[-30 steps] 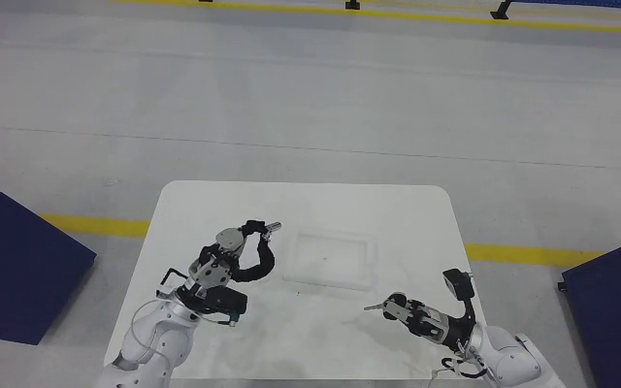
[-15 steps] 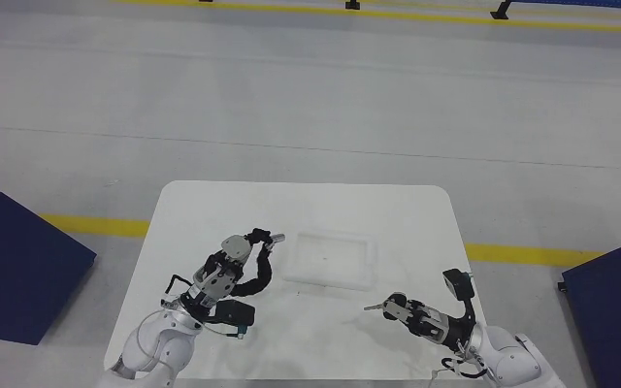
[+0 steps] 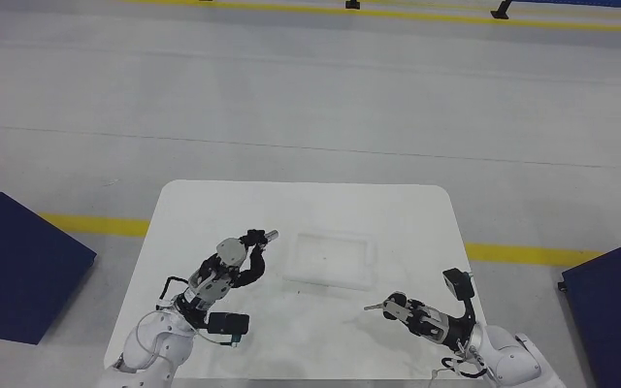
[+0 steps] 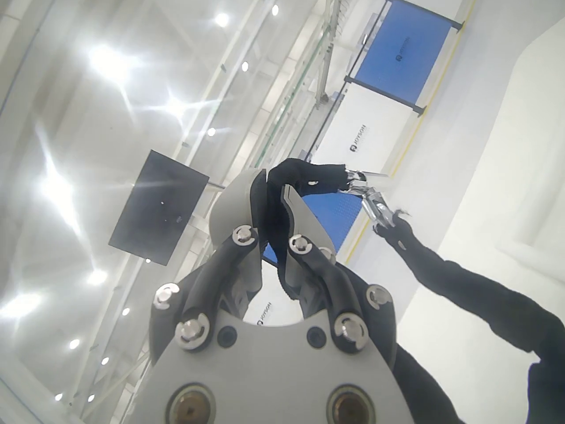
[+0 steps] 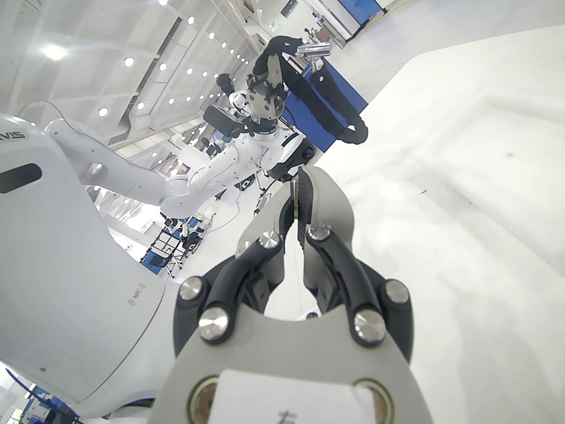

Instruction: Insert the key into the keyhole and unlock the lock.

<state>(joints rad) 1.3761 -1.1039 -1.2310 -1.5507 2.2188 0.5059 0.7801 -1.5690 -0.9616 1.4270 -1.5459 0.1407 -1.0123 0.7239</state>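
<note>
Obs: left end effector (image 4: 270, 180) sits above the left half of the white worktop (image 3: 408, 213), clamped on a black fabric-sleeved cable lock with silver metal ends (image 4: 463, 284). Right end effector (image 3: 387, 307) is well above the worktop at the front right, pinched narrow on a small metal key (image 3: 371, 307), well apart from the lock.
</note>
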